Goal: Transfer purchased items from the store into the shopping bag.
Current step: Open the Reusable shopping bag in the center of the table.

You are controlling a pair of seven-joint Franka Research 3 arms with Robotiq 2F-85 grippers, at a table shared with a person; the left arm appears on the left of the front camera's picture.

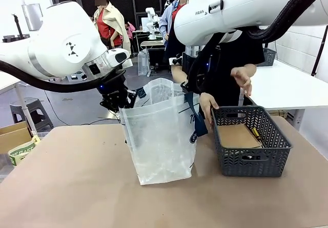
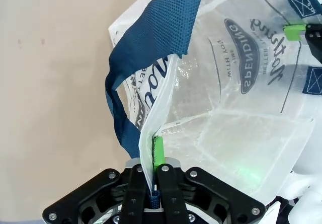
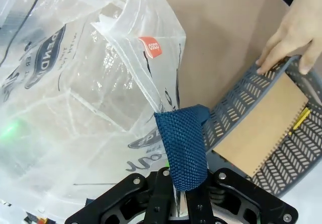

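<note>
Barely begun, by the look of it, with every item seemingly left to move. Set on a brown counter [image 1: 77, 187]. Standing upright at its middle, a tall see-through white bag [image 1: 164, 146] with navy straps and a round navy logo; looks empty inside, mouth spread wide. Just beside it, toward the robot's right, a dark grey mesh basket [image 1: 251, 161], steadied at its far rim by a person's hand [image 1: 207, 104]. Clenched on the bag's rim by one strap, the left tool [image 2: 153, 156]; clamped likewise at the opposite strap, the right tool [image 3: 176, 194]. Lying flat in the basket, a brown spiral notebook, with a thin yellow pen [image 1: 254, 132] at its edge.
</note>
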